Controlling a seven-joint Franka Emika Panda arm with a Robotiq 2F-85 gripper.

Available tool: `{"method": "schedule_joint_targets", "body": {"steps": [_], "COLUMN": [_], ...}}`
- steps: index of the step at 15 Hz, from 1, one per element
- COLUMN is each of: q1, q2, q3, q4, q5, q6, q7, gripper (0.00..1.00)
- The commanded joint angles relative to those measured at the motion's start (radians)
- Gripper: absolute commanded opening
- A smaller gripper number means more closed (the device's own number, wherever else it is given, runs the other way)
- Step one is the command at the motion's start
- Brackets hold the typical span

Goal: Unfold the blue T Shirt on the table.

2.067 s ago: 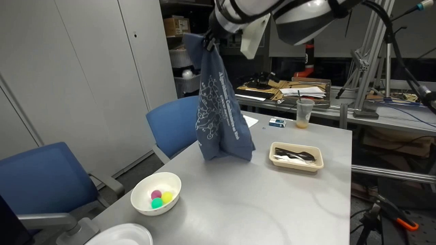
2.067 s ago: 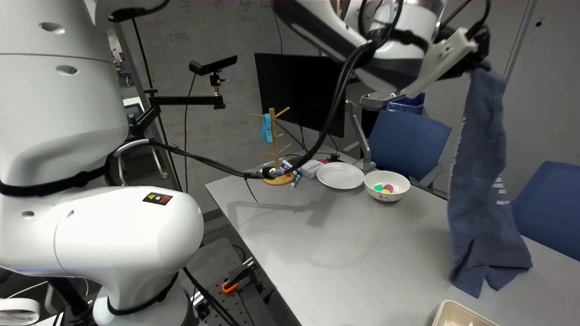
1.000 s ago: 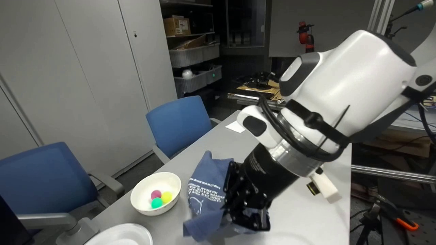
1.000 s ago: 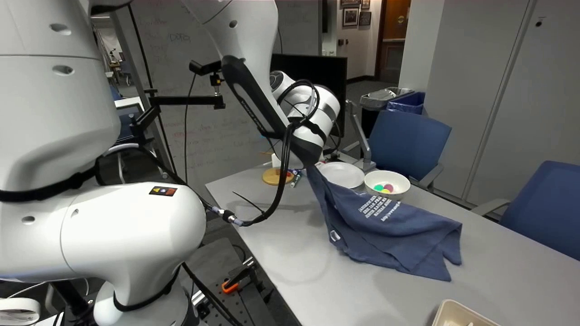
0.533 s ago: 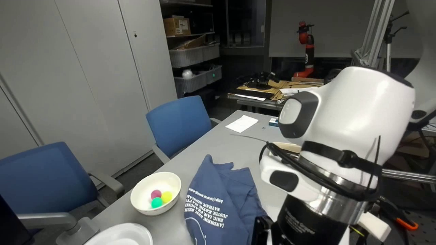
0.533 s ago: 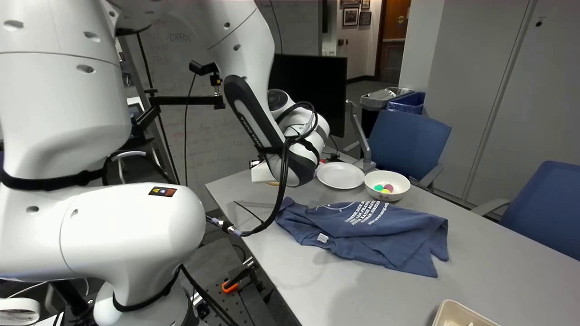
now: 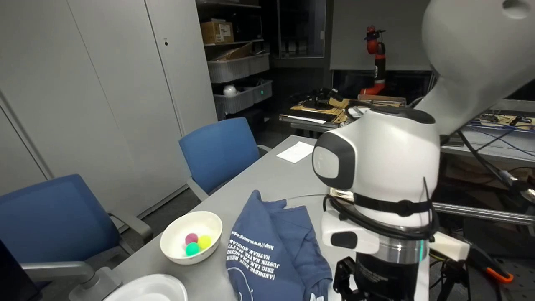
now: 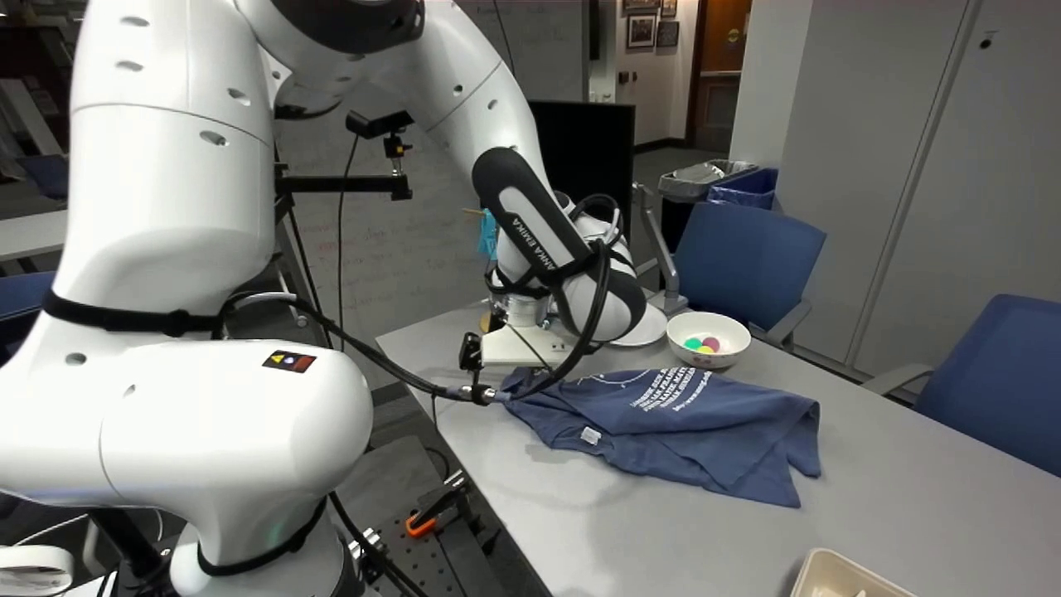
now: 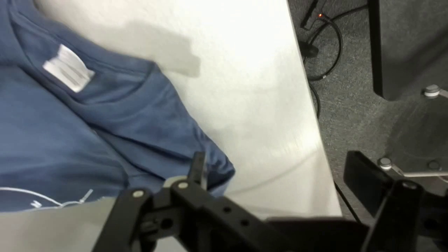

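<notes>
The blue T Shirt (image 8: 688, 431) lies on the grey table (image 8: 663, 539), lengthwise and with overlapping, creased layers. White lettering shows on it in both exterior views. In the wrist view the shirt (image 9: 63, 140) fills the left side, its collar and white tag (image 9: 71, 70) uppermost. My gripper (image 9: 278, 164) is open, with no cloth between its fingers; the left finger (image 9: 197, 169) overlaps the shirt's corner in that view, while the right one appears beyond the table edge. In an exterior view, a black finger (image 7: 345, 276) stands just beside the shirt (image 7: 280, 251). The arm hides the gripper's tips elsewhere.
A white bowl (image 7: 179, 236) with three coloured balls stands close beside the shirt, and a white plate (image 7: 146, 288) is near it. A beige tray (image 8: 816, 572) sits on the table, with papers (image 7: 296, 152) farther along. Blue chairs (image 7: 221, 154) line one side.
Earlier the shirt hung from my gripper above the table. It was swung toward the bowl, lowered, and let go. The gripper has opened, and the arm has moved far sideways and down since.
</notes>
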Motion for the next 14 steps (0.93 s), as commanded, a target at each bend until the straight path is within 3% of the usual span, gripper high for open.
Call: {"method": "schedule_joint_targets", "body": {"steps": [1, 4, 6, 11, 14], "q1": [-0.152, -0.243, -0.268, -0.268, -0.3], "q2": [0.077, 0.12, 0.149, 0.227, 0.269], "q3": [0.079, 0.116, 0.128, 0.146, 0.183], "q4": [0.18, 0.27, 0.299, 0.33, 0.377], "q5": [-0.153, -0.206, -0.238, -0.265, -0.247], "q6": [0.022, 0.011, 0.002, -0.004, -0.022], "q7": [0.202, 0.343, 0.467, 0.775, 0.87], "gripper": [1.0, 1.0, 1.0, 1.0, 1.0]}}
